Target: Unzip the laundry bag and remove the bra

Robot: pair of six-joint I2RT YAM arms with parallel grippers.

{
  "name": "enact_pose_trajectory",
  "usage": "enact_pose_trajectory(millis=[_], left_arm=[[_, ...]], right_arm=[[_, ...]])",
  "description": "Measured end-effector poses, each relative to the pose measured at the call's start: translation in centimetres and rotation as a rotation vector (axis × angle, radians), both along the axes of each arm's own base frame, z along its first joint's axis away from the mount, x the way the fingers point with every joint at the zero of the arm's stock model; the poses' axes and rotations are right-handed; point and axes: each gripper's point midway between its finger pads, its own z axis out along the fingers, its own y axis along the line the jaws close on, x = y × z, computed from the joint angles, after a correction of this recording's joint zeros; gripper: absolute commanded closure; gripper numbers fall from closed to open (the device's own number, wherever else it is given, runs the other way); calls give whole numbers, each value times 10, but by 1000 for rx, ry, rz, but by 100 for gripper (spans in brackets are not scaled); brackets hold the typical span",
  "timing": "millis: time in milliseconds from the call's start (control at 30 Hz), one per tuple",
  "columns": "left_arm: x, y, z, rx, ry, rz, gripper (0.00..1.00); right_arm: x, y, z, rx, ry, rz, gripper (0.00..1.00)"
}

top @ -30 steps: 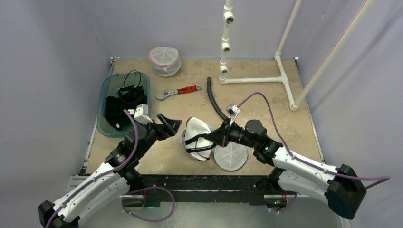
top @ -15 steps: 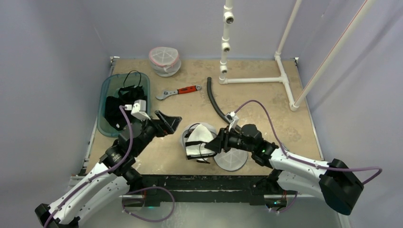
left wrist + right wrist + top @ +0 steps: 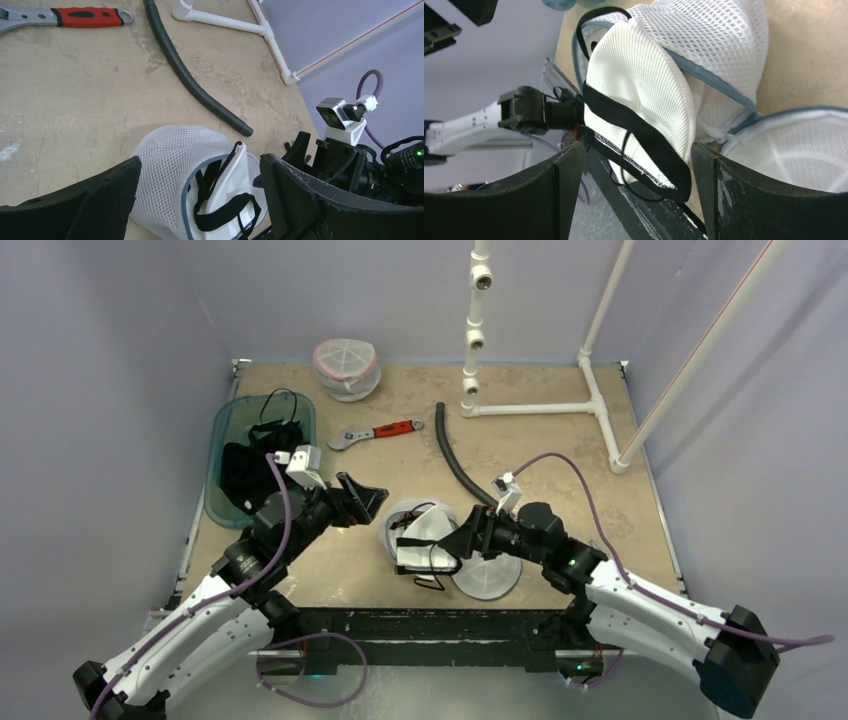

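Top external view puts the bra (image 3: 418, 555) half out of the unzipped laundry bag (image 3: 405, 520), near the table's (image 3: 560, 470) front edge. Its long axis runs from the bag's mouth toward that edge. It lies just left of the right gripper (image 3: 458, 540), whose jaws stand wide apart on either side of it without pinching; that arm is nearer. The left gripper (image 3: 362, 498), likewise spread and empty, hangs apart, beyond the bag.

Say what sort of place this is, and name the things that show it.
Probably a robot test cell: plain walls box in a table, a left arm and right arm are bolted at its edge, and a pipe frame and wrench lie on it.
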Motion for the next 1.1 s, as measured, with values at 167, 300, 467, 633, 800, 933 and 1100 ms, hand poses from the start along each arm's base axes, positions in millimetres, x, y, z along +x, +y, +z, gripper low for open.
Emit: enact_pose_trajectory(millis=[167, 300, 467, 633, 800, 933, 1100], left_arm=[[-2, 3, 6, 8, -24, -3, 14], [-3, 4, 8, 3, -31, -3, 14], [-3, 3, 9, -5, -28, -2, 14], [-4, 3, 10, -15, -32, -5, 14], [-7, 5, 11, -34, -28, -3, 14], [-9, 6, 14, -46, -36, -2, 14], [-9, 6, 14, -46, -35, -3, 14]], right_arm=[[-7, -11, 9, 60, 76, -73, 13], [-18, -15, 0, 121, 171, -94, 7], [-27, -15, -18, 145, 297, -112, 5], [-32, -12, -25, 205, 365, -116, 4], [-37, -11, -44, 201, 454, -125, 4], [-36, -10, -39, 223, 455, -127, 4], [-34, -6, -37, 242, 461, -120, 5]])
